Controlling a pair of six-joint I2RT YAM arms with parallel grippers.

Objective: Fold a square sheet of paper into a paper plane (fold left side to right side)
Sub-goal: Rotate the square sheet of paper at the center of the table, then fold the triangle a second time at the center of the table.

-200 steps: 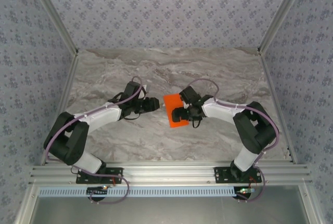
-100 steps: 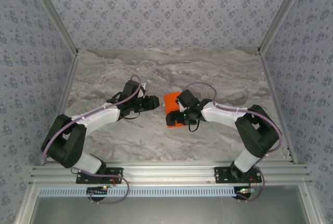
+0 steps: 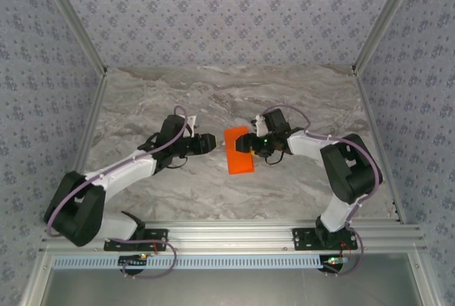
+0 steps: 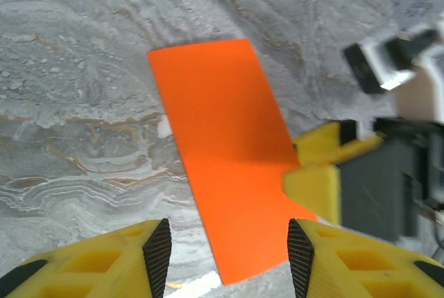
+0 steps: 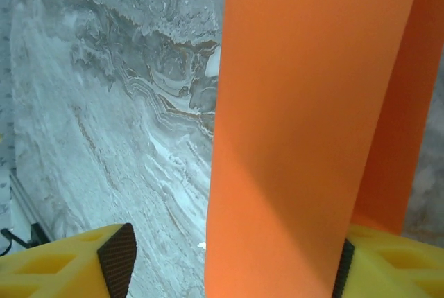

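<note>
Orange-red square sheet of paper (image 3: 239,156) lies folded narrow on marble table (image 3: 178,92); right gripper (image 3: 246,144) spread wide over its edge, left gripper (image 3: 211,142) released just beside.

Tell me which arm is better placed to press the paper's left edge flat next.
Left, probably. Its open left pincer sits just left of the square sheet of paper, facing that edge, while the right pincer is already around the sheet's right edge.

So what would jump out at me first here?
The bright orange-red paper stands out, a narrow rectangle lying in the middle of the grey marble table. The left gripper hovers open just beside one long edge, and the right gripper reaches over the opposite edge.
</note>
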